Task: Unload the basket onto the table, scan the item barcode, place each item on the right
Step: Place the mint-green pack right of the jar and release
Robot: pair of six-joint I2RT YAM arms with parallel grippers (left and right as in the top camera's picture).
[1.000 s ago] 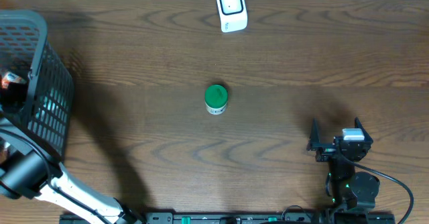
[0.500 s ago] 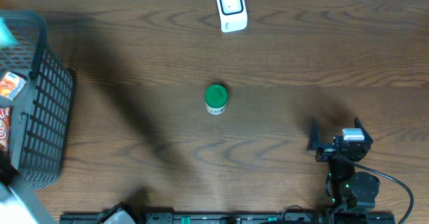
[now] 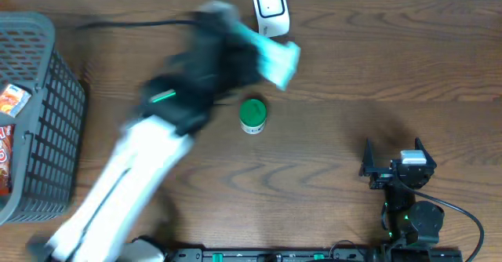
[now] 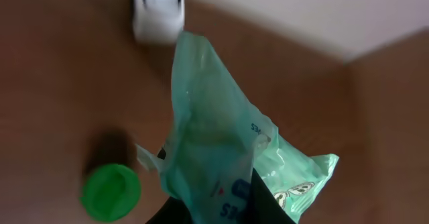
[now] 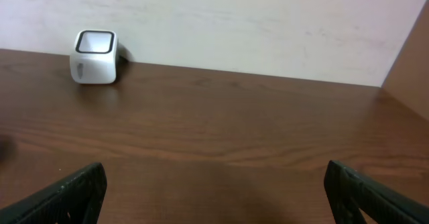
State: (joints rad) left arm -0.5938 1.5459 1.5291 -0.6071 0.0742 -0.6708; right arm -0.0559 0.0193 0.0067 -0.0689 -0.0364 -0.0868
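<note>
Packet (image 3: 276,58) now near scanner (image 3: 271,11) — print blurred

The overhead camera looks straight down on the wooden table (image 3: 353,66), with the white scanner (image 3: 271,11) at 12 o'clock. The left wrist camera looks down from close above, past a teal packet (image 4: 214,137). The right wrist camera sits low, facing 12 o'clock, and all three views share the scanner.

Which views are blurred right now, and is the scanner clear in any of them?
Overhead: the left arm and the teal packet it carries are smeared by motion; the scanner, green-lidded jar, basket and right gripper are sharp. Left wrist: the packet is fairly clear, the scanner and jar behind it soft. Right wrist: sharp, scanner plain at far left.
</note>
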